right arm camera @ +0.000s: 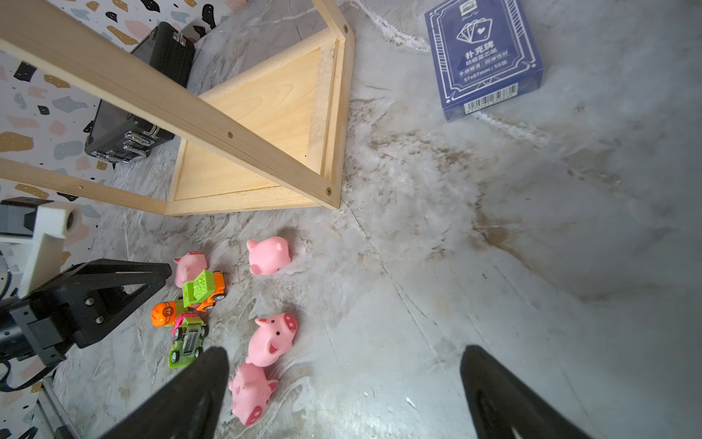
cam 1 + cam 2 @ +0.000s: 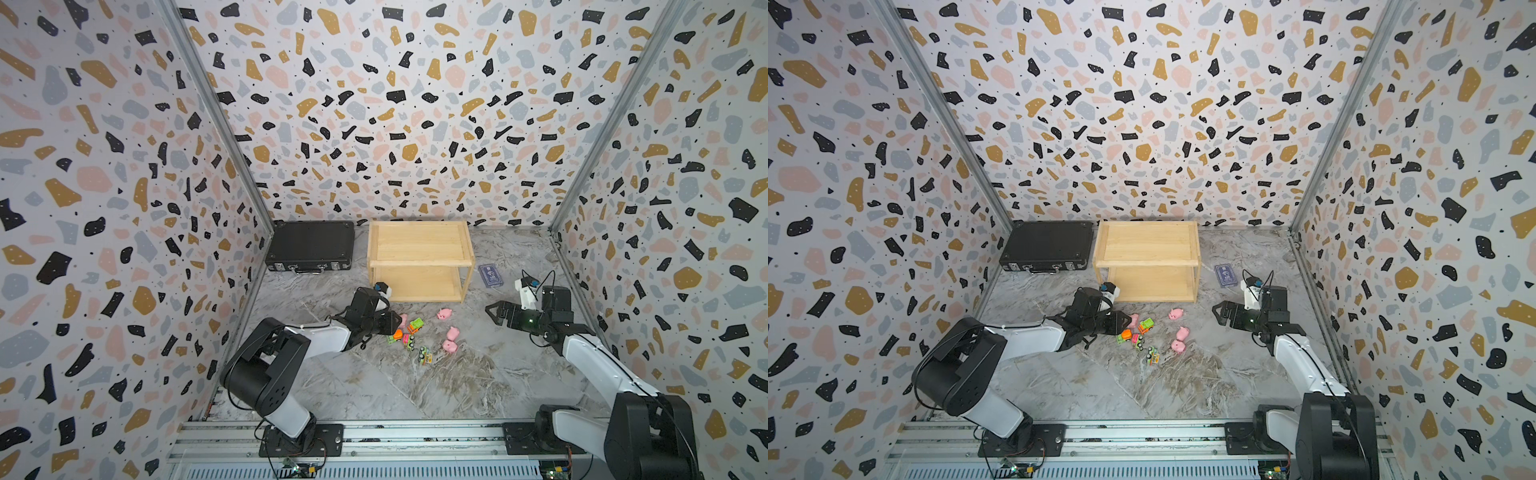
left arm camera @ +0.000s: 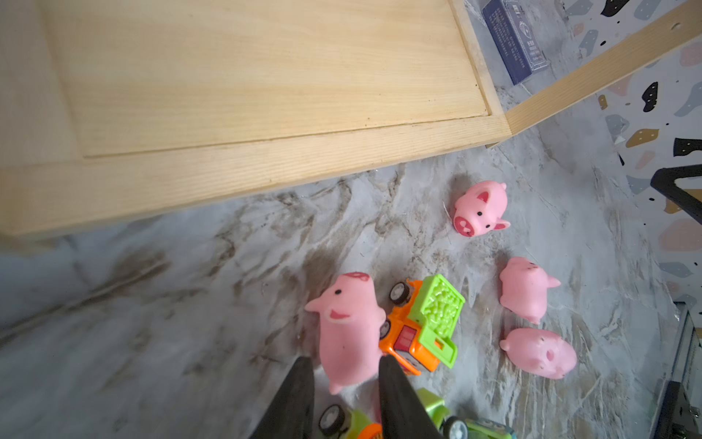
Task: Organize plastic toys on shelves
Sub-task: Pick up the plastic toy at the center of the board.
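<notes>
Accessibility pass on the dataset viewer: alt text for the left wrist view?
The left gripper straddles a pink pig lying against an orange-and-green truck on the marble table. Nearby lie three more pigs, in front of the wooden shelf.

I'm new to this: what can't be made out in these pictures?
Both top views: the left hand covers most of its pig; grip unclear.
Left wrist view: bottom edge and fingers cut off a toy car.
Both top views: the upper tier hides the lower tier's back.
</notes>
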You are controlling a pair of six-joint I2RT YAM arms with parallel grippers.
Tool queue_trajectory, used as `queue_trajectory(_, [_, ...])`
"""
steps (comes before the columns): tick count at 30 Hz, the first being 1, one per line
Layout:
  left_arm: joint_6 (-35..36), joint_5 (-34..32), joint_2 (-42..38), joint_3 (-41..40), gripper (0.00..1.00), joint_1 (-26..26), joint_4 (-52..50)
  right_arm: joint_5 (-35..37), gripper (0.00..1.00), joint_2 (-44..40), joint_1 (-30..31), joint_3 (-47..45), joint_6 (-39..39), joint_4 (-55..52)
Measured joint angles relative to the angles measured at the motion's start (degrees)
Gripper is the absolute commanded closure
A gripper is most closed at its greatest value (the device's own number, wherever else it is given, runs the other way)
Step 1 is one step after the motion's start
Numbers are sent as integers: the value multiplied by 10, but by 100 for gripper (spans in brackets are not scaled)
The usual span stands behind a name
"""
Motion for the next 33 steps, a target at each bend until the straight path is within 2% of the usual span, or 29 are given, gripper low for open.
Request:
queue_trajectory(5, [0,-2,31,14,68,-2,8,0,0,0,0,0,0,0])
queue_trajectory(7, [-1,1,41,20,72,-5,13,0,0,0,0,0,0,0])
queue_trajectory(14, [-2,12,44,25,100,-12,24,0,0,6,0,0,0,-1])
queue_trajectory(23, [4,26,17,34,100,-12,-11,-10,0,6,0,0,2,-1])
queue_trajectory(33, [74,28,-142,95,100,-12,-200,-22,0,3,0,0,2,-6])
